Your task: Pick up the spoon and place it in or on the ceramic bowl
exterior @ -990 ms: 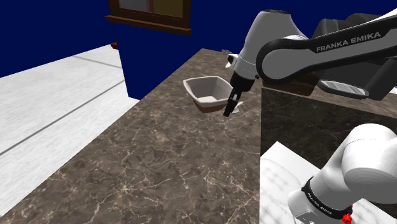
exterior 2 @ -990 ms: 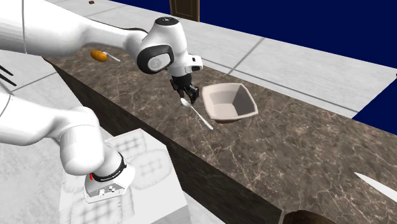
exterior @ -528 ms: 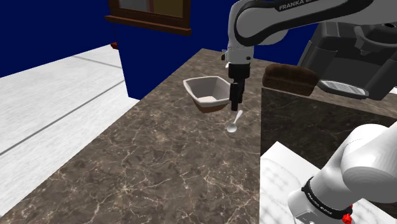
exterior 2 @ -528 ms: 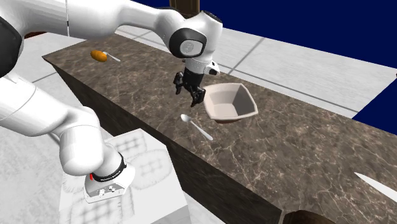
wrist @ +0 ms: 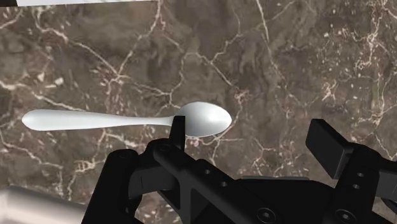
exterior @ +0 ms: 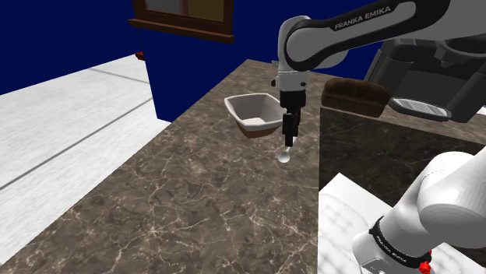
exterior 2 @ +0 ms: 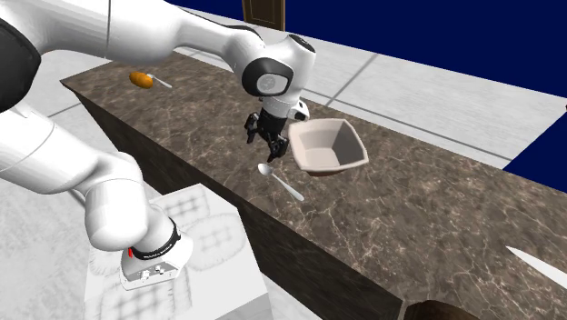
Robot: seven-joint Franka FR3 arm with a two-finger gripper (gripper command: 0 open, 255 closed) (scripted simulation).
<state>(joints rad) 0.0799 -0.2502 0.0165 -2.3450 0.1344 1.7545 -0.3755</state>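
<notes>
End effector (wrist: 251,143): open. Fingers (wrist: 177,133) stand apart in the wrist view, nothing clasped between them. It points straight down at the desk (wrist: 305,57).

Spoon (wrist: 127,119): white, lying flat on the dark brown marbled desk top under the end effector. Its scoop end sits at the tip of one finger and its handle runs out sideways past that finger. That fingertip overlaps the spoon's neck in the wrist view; cannot tell whether it touches.

Shoulder view: end effector (exterior: 288,136) hangs low, tips just over the spoon (exterior: 285,154), of which the scoop end shows below the fingers.

Second exterior view: end effector (exterior 2: 269,150) is above the scoop end of the spoon (exterior 2: 282,185). The handle angles toward the desk (exterior 2: 409,209) edge that faces the stand (exterior 2: 209,236).

Ceramic bowl (exterior: 253,113): pale, squarish rim, upright on the desk (exterior: 195,194), just beside the spoon and apart from it. Nothing inside the bowl (exterior 2: 325,147).

Further out: an orange thing (exterior 2: 139,79) with a pale handle at the desk's far end, well apart from the spoon. A dark brown loaf-shaped thing (exterior: 354,93) sits on the same desk top behind the arm. Pale floor, blue wall beyond.
</notes>
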